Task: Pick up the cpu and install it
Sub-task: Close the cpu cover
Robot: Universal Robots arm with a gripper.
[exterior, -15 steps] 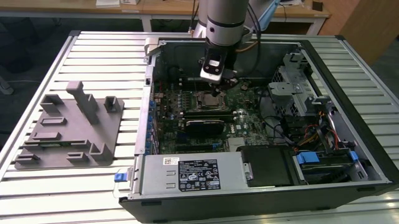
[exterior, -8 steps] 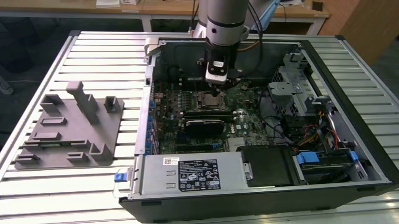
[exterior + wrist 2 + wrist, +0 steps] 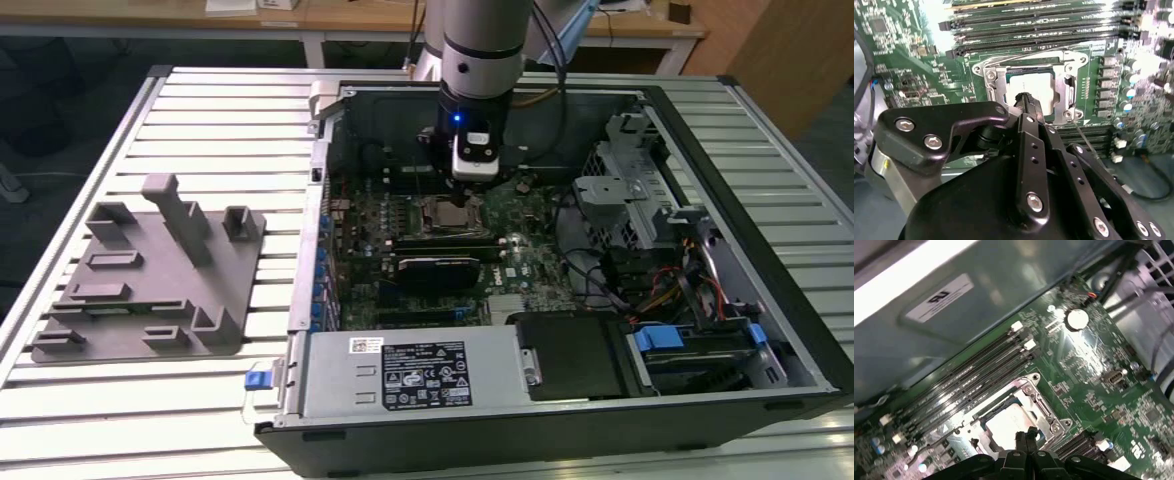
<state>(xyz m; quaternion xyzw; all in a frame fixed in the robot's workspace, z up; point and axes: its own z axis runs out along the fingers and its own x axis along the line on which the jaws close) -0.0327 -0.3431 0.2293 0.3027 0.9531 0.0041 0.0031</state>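
bench (image 3: 761, 110): slatted metal. it carries an open pc case (image 3: 534, 440) lying on its side, and a grey fixture (image 3: 134, 270) well apart from it, at the exterior view's left.

arm (image 3: 481, 40): reaches down into the case over the green board (image 3: 527, 265). the wrist hangs directly above the socket (image 3: 450, 212).

socket: in both wrist views its metal frame sits beside the row of memory slots (image 3: 969, 385), with a silvery square showing through the middle. a thin wire lever (image 3: 1054, 51) runs along one side of it. i cannot tell if the lever is latched.

cpu (image 3: 1031, 87): lies flat inside the socket, metal top up and edges square to the frame, with no tilt visible. the first wrist view agrees: cpu (image 3: 1004, 426) is in the frame, not in the pincer.

pincer (image 3: 1026, 100): fingers are drawn together with nothing between them. the tips are just over one edge of the cpu, also seen in the first wrist view (image 3: 1025, 436). i cannot tell if they touch the chip or stand just clear of it.

judgement on progress: pick-up and placement look done, since the chip is in its seat and free of the pincer. clamping of the frame is unconfirmed. if it is not clamped, that is all that is left. the task reads as near its end.
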